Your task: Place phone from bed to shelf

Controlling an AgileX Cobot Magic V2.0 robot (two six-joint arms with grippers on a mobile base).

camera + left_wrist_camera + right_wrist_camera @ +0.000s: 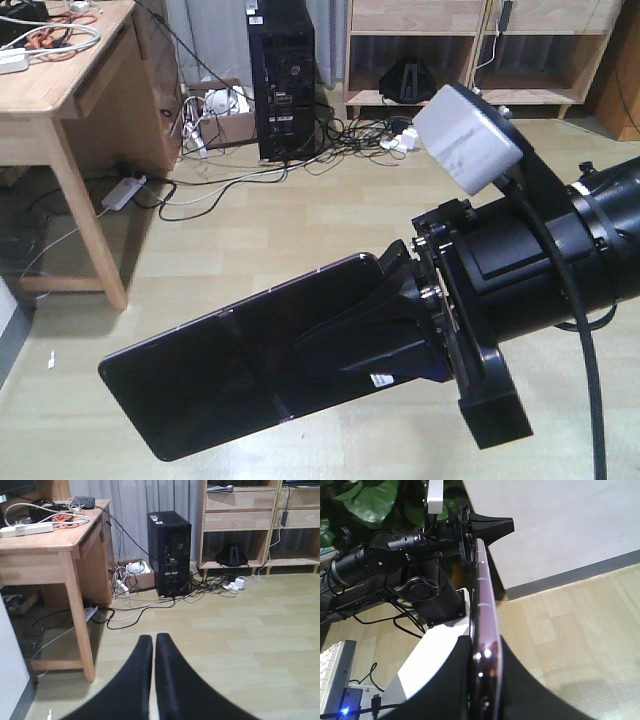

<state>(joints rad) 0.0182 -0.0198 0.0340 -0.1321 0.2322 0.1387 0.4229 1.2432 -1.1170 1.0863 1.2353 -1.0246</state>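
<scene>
The phone [230, 375] is glossy black, with a pinkish metal edge and a small white sticker [381, 380]. The right fingers [350, 335] are matt black, and so are the left fingers [135, 680]. The camera box [465, 135] is pale grey. The floor [300, 220] shows pale yellow-green planks. The counter [50, 105] at the far left is warm light wood. The shelf [415, 18] is paler wood with grain. The computer tower [283, 80] is black, and the leaves [365, 505] are dark green.

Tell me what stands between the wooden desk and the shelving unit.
A black computer tower, with a cardboard box beside it and loose cables around; clearest in the left wrist view.
</scene>
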